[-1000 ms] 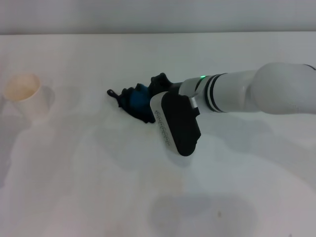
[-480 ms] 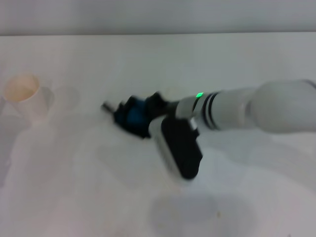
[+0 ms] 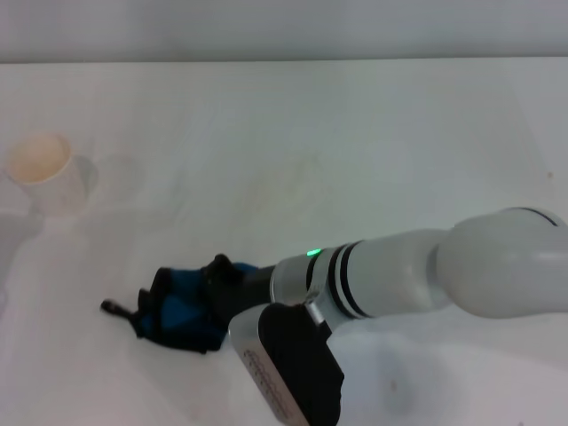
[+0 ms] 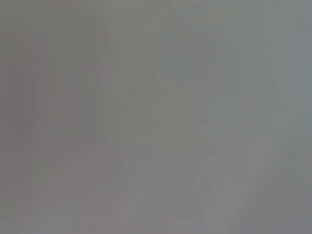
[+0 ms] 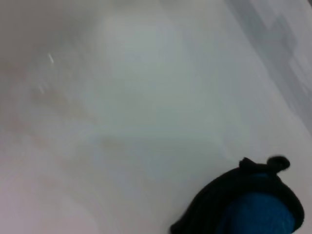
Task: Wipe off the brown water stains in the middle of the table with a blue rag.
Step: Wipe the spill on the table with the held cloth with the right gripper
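Observation:
My right gripper (image 3: pixel 224 286) is shut on the blue rag (image 3: pixel 182 312) and presses it on the white table (image 3: pixel 426 133), near the front edge, left of centre. The rag's black loop (image 3: pixel 111 307) sticks out to the left. The rag also shows in the right wrist view (image 5: pixel 261 212). The brown water stains show only as a faint tan film in the middle of the table (image 3: pixel 300 176) and as pale streaks in the right wrist view (image 5: pixel 53 102). My left gripper is out of view; its wrist view shows only flat grey.
A small cream paper cup (image 3: pixel 40 165) stands at the far left of the table. The right arm's white forearm (image 3: pixel 461 275) and black wrist camera housing (image 3: pixel 293 368) lie over the front right part of the table.
My right gripper has dragged the blue rag from the middle of the table toward the front and to the left. The cup has not moved.

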Tool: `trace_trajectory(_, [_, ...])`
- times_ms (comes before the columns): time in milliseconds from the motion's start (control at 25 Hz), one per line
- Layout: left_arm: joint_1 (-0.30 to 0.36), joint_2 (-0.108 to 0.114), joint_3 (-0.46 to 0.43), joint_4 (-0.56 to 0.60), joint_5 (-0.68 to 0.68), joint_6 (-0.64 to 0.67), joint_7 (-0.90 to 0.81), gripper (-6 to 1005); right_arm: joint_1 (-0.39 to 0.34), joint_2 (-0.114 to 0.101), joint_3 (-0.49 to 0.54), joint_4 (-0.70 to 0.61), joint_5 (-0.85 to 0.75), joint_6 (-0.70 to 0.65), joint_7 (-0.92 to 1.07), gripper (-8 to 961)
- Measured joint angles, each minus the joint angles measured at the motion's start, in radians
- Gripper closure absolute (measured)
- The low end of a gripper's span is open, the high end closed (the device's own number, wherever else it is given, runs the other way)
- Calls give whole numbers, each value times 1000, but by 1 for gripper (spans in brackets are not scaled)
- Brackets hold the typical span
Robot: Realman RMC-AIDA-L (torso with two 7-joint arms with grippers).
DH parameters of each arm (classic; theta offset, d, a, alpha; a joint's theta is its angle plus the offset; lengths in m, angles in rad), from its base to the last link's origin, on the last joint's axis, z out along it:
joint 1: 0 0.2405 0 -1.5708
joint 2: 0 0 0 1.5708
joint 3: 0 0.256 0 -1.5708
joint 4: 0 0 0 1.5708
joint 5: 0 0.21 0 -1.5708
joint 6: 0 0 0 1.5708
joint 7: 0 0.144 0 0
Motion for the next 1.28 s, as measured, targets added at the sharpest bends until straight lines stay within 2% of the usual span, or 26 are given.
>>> trace_trajectory(160, [1, 3, 0, 1, -7, 11, 0, 111, -34, 0, 30, -20, 2, -40, -1, 889])
trace_trajectory(440, [0, 3, 0, 4, -14, 16, 0, 111, -141, -4, 191, -47, 2, -233, -1, 888])
trace_trajectory(640, [3, 4, 0, 14, -19, 17, 0, 111, -197, -7, 243, -58, 3, -300, 8, 888])
trace_trajectory(880, [8, 4, 2, 25, -19, 17, 0, 111, -259, -11, 324, -79, -6, -356, 12, 888])
trace_trajectory(1280, [12, 4, 2, 27, -19, 17, 0, 112, -286, -16, 384, -51, -31, -348, 46, 889])
